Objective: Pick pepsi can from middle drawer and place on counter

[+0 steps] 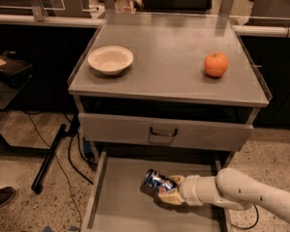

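Observation:
The pepsi can (153,180), dark blue with a silver end, lies on its side just above the floor of the open middle drawer (121,202). My gripper (168,190) reaches in from the right on a white arm, and its tan fingers (170,197) are closed around the can's right end. The counter (169,57) is the grey metal tabletop above, well above the gripper.
A white bowl (110,59) sits on the counter's left and an orange (216,64) on its right. A closed drawer face with a dark handle (163,132) overhangs the open drawer. A black stand leg (48,158) and cables lie on the floor at left.

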You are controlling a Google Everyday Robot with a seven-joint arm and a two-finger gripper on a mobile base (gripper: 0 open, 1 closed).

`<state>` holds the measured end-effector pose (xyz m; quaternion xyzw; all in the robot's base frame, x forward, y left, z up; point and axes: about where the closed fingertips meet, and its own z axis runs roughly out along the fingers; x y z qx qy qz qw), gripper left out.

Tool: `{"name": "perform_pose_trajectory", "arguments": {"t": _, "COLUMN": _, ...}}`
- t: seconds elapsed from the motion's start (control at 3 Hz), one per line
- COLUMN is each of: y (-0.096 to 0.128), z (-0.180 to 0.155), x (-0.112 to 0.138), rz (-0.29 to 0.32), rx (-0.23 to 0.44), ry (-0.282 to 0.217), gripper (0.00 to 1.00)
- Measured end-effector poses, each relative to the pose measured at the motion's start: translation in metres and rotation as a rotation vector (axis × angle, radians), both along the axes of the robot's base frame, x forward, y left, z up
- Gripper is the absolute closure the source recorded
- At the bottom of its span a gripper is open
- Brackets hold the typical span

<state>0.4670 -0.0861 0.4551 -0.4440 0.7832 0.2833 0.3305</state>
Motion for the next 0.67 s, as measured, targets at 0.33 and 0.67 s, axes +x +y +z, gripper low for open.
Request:
{"name": "perform_pose_trajectory", "arguments": {"t": 0.33, "y": -0.002, "z": 0.036, "x": -0.005, "rz": -0.034, "rx": -0.049, "ry": 0.009, "gripper": 1.0}}
{"name": "perform_pose_trajectory", "arguments": {"t": 0.67, "y": -0.006, "z": 0.089, "x": -0.002, "rz": -0.064, "rx": -0.125, "ry": 0.026, "gripper": 1.0}}
